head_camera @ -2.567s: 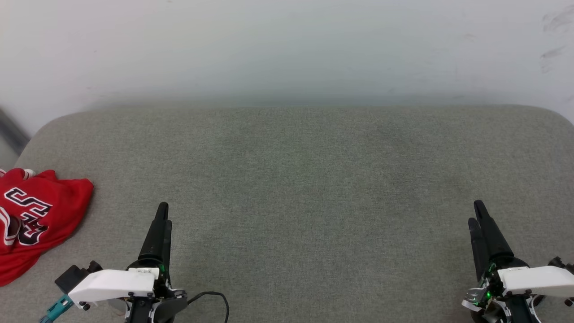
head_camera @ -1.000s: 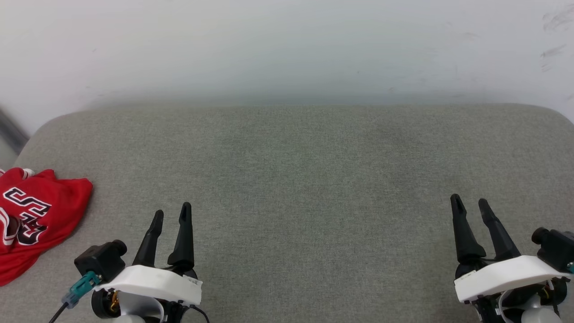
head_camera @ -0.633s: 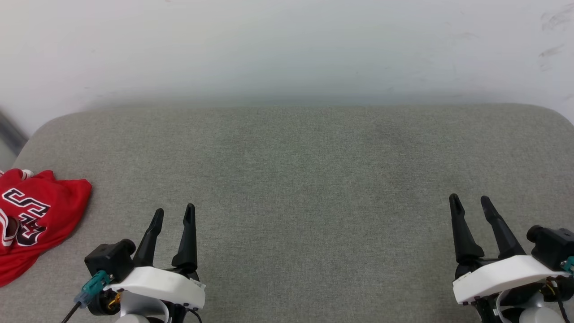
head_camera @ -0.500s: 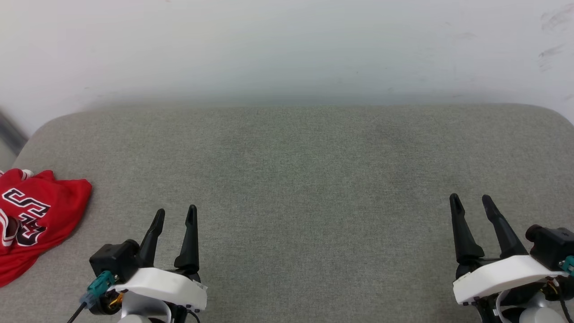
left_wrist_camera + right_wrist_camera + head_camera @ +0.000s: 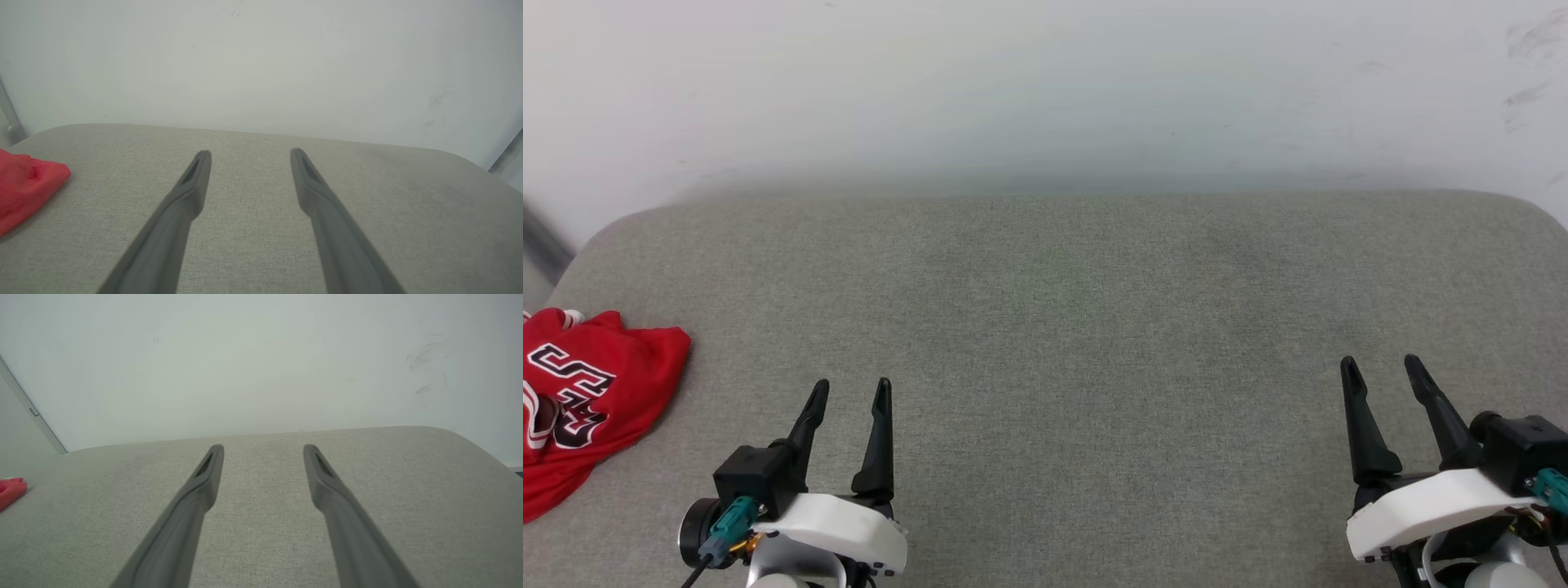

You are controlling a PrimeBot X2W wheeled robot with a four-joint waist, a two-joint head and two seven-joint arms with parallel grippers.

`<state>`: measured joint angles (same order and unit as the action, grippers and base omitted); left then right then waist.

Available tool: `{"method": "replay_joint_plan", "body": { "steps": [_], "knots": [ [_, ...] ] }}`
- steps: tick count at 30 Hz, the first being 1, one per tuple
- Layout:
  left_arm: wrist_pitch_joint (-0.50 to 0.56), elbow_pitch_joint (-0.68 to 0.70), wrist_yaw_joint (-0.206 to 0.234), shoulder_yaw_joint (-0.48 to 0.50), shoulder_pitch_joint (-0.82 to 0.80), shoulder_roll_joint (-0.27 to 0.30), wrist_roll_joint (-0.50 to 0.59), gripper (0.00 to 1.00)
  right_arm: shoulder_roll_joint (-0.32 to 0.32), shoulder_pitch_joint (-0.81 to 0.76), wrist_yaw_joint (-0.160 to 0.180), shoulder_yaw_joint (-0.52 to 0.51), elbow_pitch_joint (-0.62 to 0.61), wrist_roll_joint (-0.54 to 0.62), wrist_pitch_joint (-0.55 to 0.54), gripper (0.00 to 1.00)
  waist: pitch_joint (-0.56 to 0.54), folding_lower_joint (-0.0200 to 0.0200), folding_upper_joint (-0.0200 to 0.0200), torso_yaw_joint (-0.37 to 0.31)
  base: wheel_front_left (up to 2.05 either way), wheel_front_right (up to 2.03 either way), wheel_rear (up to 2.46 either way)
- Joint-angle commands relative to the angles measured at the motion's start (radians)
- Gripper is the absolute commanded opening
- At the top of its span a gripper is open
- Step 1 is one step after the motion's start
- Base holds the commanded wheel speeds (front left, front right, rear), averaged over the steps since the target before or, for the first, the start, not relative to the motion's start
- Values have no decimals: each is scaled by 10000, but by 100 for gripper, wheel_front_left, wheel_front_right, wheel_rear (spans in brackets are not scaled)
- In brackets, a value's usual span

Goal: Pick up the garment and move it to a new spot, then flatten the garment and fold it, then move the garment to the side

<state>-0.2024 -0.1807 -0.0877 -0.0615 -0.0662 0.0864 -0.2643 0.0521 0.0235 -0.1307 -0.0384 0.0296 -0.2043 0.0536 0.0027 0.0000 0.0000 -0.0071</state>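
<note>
A: Where does the garment lie?

B: The garment (image 5: 592,392) is a crumpled red heap at the left end of the grey fabric-covered table (image 5: 1078,310). Its black-and-white lettering faces up, and the left edge of the head view cuts part of it off.

A: And the left arm?

B: The left tool (image 5: 851,384) is to the right of the garment, near it but apart from it. It is held over the table with its long dark fingers pointing away towards the pale wall (image 5: 1045,82). The fingers are spread and grip nothing.

A: The right arm?

B: The right tool (image 5: 1379,361) is far to the right of the garment, well apart from it. It has the same pose: fingers pointing towards the wall, spread wide and empty.
</note>
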Motion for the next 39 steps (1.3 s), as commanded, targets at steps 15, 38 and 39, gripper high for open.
{"method": "replay_joint_plan", "body": {
  "steps": [15, 38, 39],
  "knots": [
    [-371, -218, 17, -8, -154, -37, 995, 100, -26, 55, 1, -22, -182, 1084, 247, 100, 2, 0, 0, 12, 0, 0, 0],
    [-633, -634, -139, 98, -276, -203, 1541, 100, -30, -21, 1, -101, -193, 1656, 516, 100, 28, 0, 0, 290, 0, 0, 0],
    [-633, -652, -145, 103, -301, -212, 1547, 100, -31, -33, 1, -87, -206, 1644, 511, 100, 32, 0, 0, 355, 0, 0, 0]
  ]
}}
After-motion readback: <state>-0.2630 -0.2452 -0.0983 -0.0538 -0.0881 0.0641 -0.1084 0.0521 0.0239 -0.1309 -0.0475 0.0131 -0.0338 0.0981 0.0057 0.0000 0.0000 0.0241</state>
